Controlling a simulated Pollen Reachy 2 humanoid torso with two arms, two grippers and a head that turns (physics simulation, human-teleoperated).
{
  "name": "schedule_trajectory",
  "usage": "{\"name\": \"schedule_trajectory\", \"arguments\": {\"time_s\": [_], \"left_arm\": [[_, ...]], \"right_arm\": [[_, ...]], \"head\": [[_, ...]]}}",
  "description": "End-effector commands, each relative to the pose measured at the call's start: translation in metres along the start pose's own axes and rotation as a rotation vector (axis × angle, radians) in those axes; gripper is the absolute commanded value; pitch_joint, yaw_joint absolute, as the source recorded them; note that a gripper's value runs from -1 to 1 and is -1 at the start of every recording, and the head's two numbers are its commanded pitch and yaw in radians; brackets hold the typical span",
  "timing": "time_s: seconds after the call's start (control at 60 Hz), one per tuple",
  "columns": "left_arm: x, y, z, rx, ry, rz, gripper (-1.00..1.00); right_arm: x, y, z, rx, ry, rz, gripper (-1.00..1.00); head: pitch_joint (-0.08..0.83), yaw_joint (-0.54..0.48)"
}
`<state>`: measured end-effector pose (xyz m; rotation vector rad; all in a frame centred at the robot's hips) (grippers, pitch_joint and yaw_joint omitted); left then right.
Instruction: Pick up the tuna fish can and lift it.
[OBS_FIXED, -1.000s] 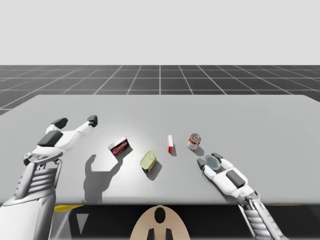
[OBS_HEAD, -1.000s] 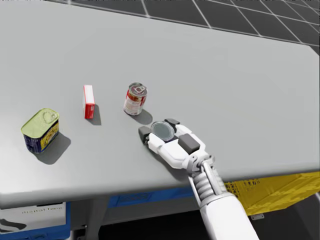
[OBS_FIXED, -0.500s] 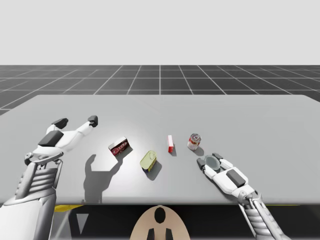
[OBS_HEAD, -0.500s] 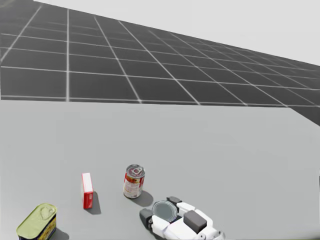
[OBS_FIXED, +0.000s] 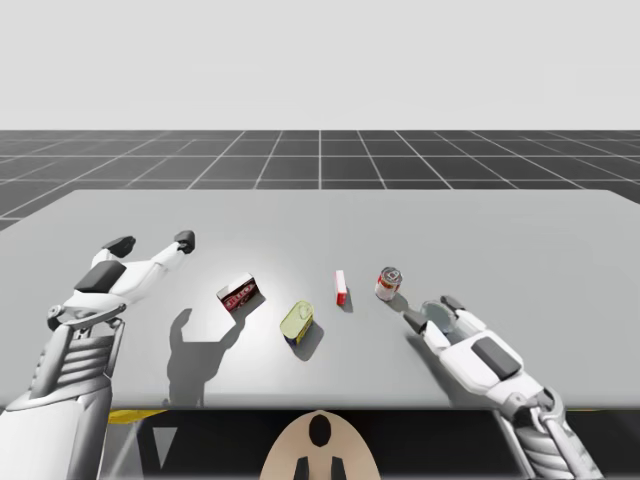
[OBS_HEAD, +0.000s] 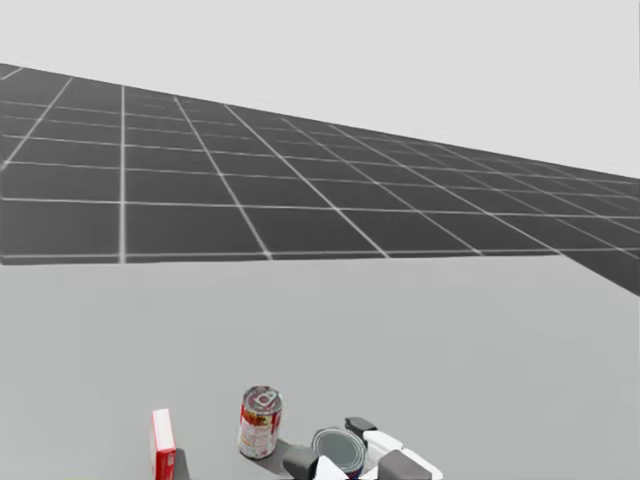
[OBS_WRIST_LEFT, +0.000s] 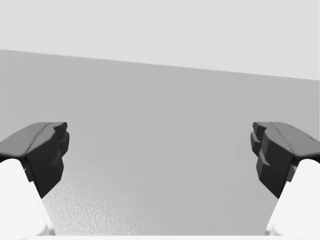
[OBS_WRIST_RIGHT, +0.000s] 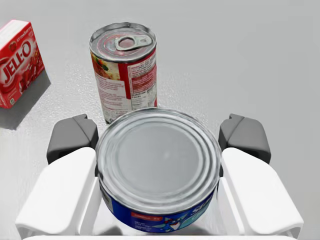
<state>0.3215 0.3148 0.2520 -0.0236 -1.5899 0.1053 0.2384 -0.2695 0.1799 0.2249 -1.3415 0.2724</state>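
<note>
White lettering on small red cardboard box (OBS_WRIST_RIGHT: 15, 65), illegible fine print on tall red-and-white metal can (OBS_WRIST_RIGHT: 127, 80), unreadable label on flat blue-sided metal can (OBS_WRIST_RIGHT: 160, 218)

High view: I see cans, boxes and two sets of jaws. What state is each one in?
tuna fish can: upright, gripped by the right jaws.
tall red can: upright, free.
red box: standing on edge, free.
yellow-topped tin: lid up, free.
dark red box: resting untouched.
right jaws: shut on the tuna fish can.
left jaws: open, empty.

Grey table (OBS_FIXED: 330, 220), dark gridded floor (OBS_FIXED: 300, 158), pale blank backdrop (OBS_FIXED: 320, 60)
</note>
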Motion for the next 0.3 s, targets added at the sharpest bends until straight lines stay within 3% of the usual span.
{"name": "schedule_trajectory", "arguments": {"time_s": [0.017, 0.217, 0.3], "left_arm": [[0.001, 0.000, 0.000, 0.003, -0.002, 0.002, -1.00], [0.003, 0.001, 0.001, 0.005, -0.002, 0.006, -1.00], [0.004, 0.001, 0.001, 0.005, -0.003, 0.006, -1.00]], "right_arm": [[0.065, 0.006, 0.012, 0.012, -0.146, 0.030, 0.98], [0.129, 0.007, 0.024, -0.045, -0.299, 0.057, 0.91], [0.155, 0.002, 0.028, -0.072, -0.369, 0.044, 0.93]], "head": [[0.249, -0.40], [0.233, -0.39], [0.227, -0.39]]}}
